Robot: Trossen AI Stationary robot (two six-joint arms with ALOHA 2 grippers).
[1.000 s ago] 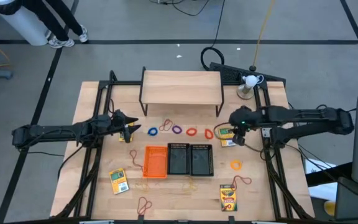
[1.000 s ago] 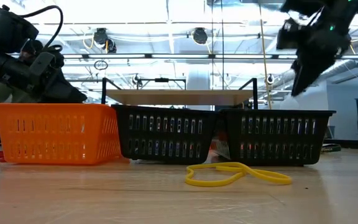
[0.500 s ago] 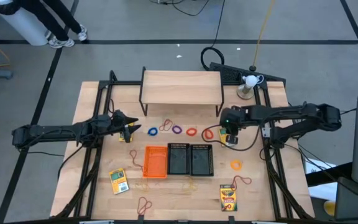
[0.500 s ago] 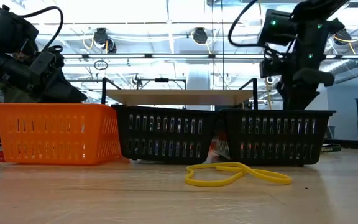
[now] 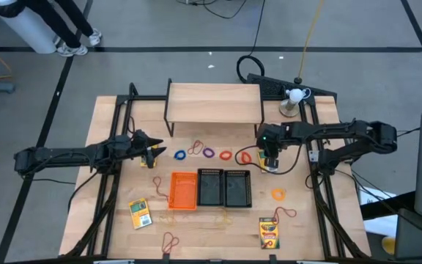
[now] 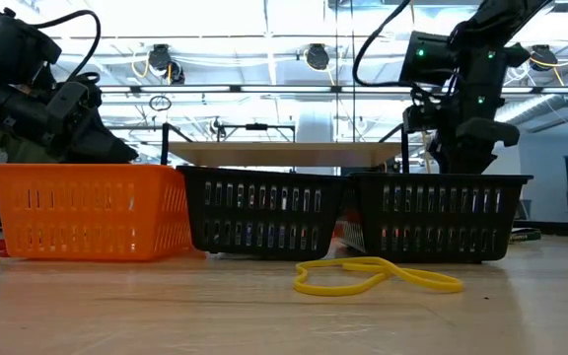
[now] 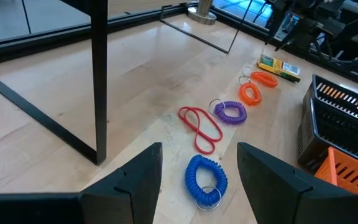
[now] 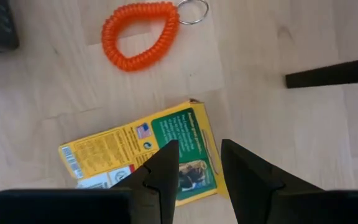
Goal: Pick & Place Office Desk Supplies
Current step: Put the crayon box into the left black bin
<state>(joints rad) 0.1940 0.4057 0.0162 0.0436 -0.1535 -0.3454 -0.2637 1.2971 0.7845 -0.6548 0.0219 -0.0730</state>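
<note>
The wooden bench (image 5: 116,117) carries three mesh trays (image 5: 211,188) at centre, coil loops (image 5: 209,153) toward 12, crayon boxes (image 5: 140,213) toward 7 and 5.

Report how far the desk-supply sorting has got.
Done: nothing visible; from above, the orange tray and both black trays look empty. In hand: the right tool hovers open above a crayon box beside an orange coil loop, not gripping it. The left tool waits open near the blue coil. Left: every crayon box and loop on the table.
</note>
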